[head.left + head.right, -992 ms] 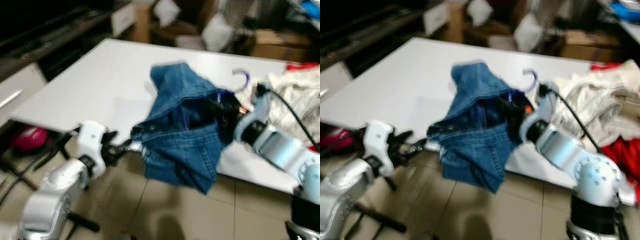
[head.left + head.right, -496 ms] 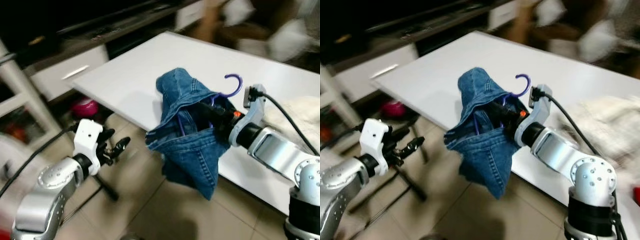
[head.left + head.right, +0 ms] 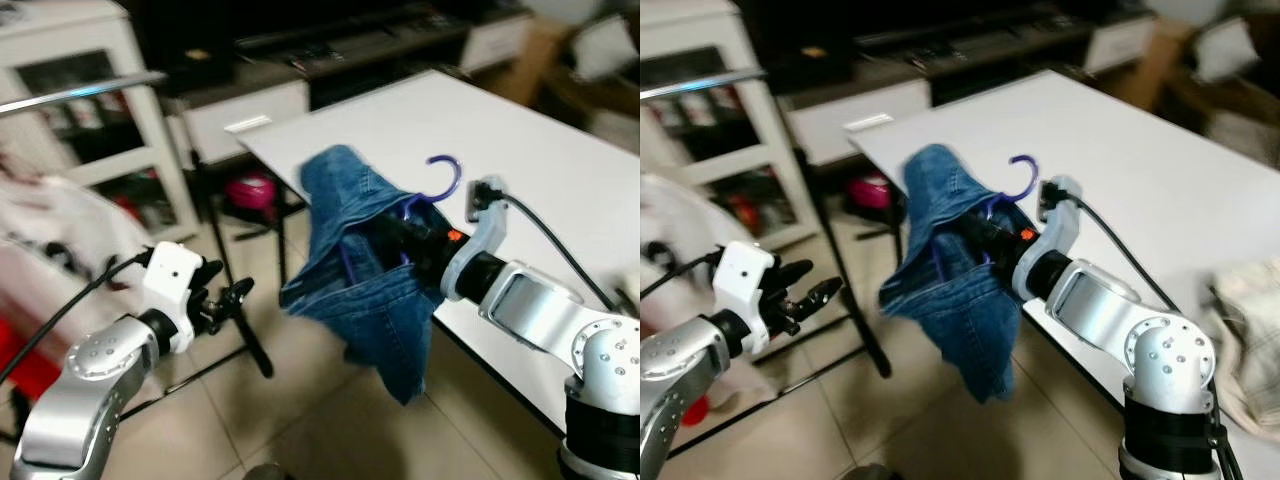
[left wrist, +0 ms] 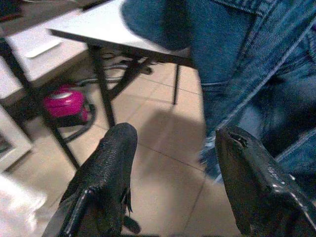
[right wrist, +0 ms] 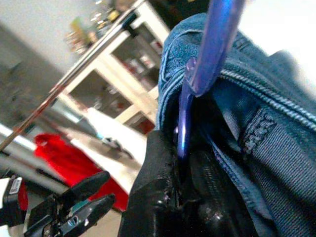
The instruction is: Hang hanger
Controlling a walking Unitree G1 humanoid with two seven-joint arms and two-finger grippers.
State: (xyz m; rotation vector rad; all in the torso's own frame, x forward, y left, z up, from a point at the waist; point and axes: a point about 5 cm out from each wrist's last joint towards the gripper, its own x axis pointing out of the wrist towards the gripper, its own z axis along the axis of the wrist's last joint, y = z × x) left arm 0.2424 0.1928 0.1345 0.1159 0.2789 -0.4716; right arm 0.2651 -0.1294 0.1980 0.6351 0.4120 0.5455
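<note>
Pinched tight on the purple hanger (image 5: 183,129), the right gripper (image 3: 405,232), black fingers (image 5: 158,197) pressed against the plastic stem just below the hook. Centre of frame in the head views, hook curling up above the wrist. Draped over the hanger, denim shorts (image 3: 365,275), folded and sagging, hanging clear of the white table (image 3: 520,150) at centre right and well above the tiled floor (image 3: 330,420). Blurred a little, all of it.

Lower left, the left gripper (image 3: 228,300), fingers (image 4: 106,170) spread wide and holding nothing, pointed toward the denim's lower edge without touching.

Upper left corner, a metal clothes rail (image 3: 80,93) running across in front of a white shelf unit (image 3: 100,100), white and red garments (image 3: 50,270) already hanging beneath. Likely the target, that rail.

For a clean hang: keep the pinch firm, keep the hook's open side facing the rail, raise above rail height, then lower on. Watch the denim's weight, likely to swing and twist the hook. Approach slowly, and steady the cloth with the free left gripper if needed.
</note>
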